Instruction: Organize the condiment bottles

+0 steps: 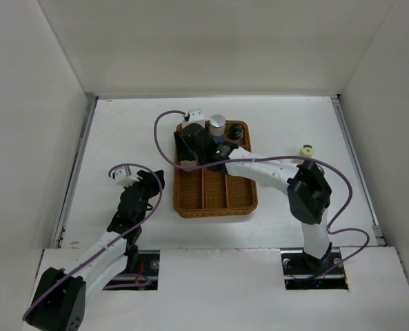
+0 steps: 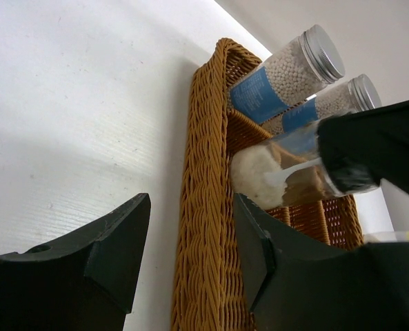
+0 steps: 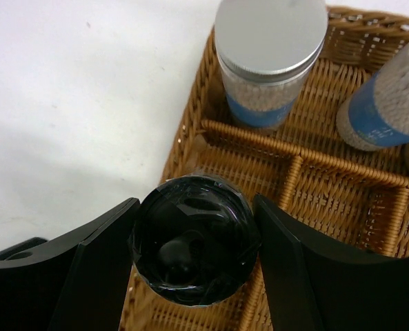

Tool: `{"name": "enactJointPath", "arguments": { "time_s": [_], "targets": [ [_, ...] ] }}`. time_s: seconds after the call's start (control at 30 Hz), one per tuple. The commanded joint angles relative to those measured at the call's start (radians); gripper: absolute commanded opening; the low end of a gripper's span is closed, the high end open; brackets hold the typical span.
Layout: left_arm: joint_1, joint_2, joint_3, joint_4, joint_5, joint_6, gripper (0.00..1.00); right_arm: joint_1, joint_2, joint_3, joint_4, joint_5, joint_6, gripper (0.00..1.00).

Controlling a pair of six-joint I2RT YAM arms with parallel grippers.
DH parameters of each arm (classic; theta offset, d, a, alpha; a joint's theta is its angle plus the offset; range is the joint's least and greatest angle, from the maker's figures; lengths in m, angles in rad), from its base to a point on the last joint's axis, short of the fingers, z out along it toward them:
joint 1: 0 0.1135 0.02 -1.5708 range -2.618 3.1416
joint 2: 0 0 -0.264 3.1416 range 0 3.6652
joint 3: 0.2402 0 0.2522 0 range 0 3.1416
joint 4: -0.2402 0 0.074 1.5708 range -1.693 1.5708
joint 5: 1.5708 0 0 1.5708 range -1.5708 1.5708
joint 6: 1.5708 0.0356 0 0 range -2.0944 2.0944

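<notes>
My right gripper (image 3: 194,234) is shut on the black cap of a clear bottle (image 3: 194,258) with beige and white contents, holding it over the left back part of the brown wicker tray (image 1: 235,201). The left wrist view shows the same bottle (image 2: 280,176) hanging above the tray's floor. Two blue-labelled bottles with silver caps (image 3: 270,62) (image 3: 390,103) stand in the tray's back compartments. A yellow-topped bottle (image 1: 306,149) stands on the table to the right. My left gripper (image 2: 190,234) is open and empty beside the tray's left rim (image 2: 211,207).
The right arm (image 1: 273,169) reaches across the tray from the right. A dark-capped bottle (image 1: 234,132) stands at the tray's back right. White walls close the table at the back and on both sides.
</notes>
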Motion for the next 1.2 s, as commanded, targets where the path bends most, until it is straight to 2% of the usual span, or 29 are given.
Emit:
{"name": "enactJointPath", "arguments": {
  "time_s": [0.0, 0.4, 0.63, 0.8, 1.0, 1.17],
  "targets": [
    [0.008, -0.010, -0.019, 0.032, -0.006, -0.007, 0.49, 0.007, -0.003, 0.061, 0.099, 0.050, -0.027, 0.53],
    [0.008, -0.016, -0.023, 0.033, -0.006, -0.008, 0.49, 0.007, 0.055, -0.010, 0.176, 0.083, -0.017, 0.57],
    [0.008, -0.036, -0.029, 0.032, -0.006, -0.007, 0.49, 0.007, 0.069, -0.026, 0.179, 0.091, -0.017, 0.63],
    [0.008, -0.046, -0.032, 0.032, -0.006, -0.002, 0.49, 0.007, 0.070, -0.034, 0.180, 0.102, -0.017, 0.75],
    [0.010, -0.049, -0.033, 0.027, -0.006, -0.001, 0.49, 0.012, 0.006, -0.049, 0.173, 0.103, -0.020, 0.83],
    [0.011, -0.064, -0.035, 0.012, -0.006, -0.002, 0.49, 0.015, -0.161, -0.127, 0.165, 0.117, -0.026, 0.85]
  ]
}}
